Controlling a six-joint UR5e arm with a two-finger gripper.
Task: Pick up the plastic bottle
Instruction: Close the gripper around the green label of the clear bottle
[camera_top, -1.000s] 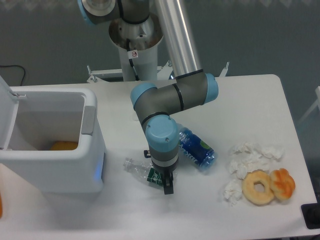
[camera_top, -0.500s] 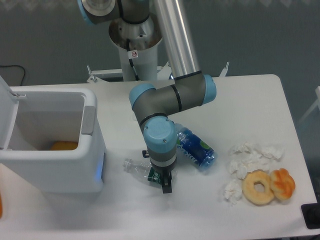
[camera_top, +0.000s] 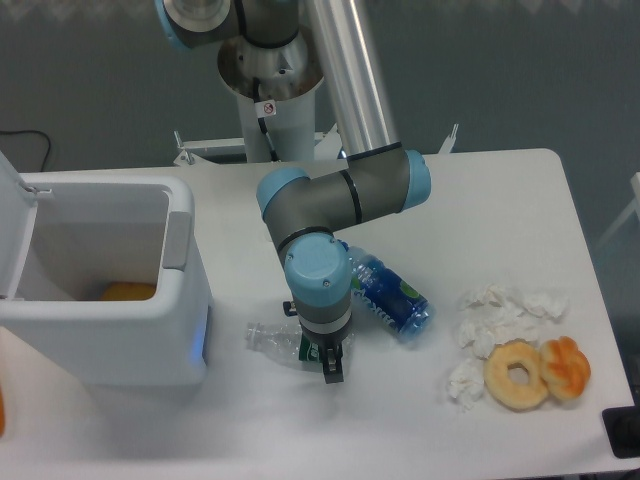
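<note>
A white desk (camera_top: 500, 200) seen from above. At nine o'clock stands an open white bin (camera_top: 110, 300) with something orange inside. Near the centre, toward six o'clock, the plastic bottle (camera_top: 272, 338) lies on its side, its clear neck pointing to nine o'clock and its dark green label end hidden under the robot arm. The hand (camera_top: 328, 362) hangs straight over that label end, fingers down around it; whether they press the bottle or stand apart from it cannot be told. Just beside it at three o'clock lies a fatter blue-labelled bottle (camera_top: 392, 296). Further toward four o'clock are crumpled tissues (camera_top: 500, 318) and two doughnuts (camera_top: 538, 372). The plastic bottle looks empty, so likely light, thin-walled, easily crushed and smooth; the labelled middle seems the steadiest place to grip, with a gentle squeeze
</note>
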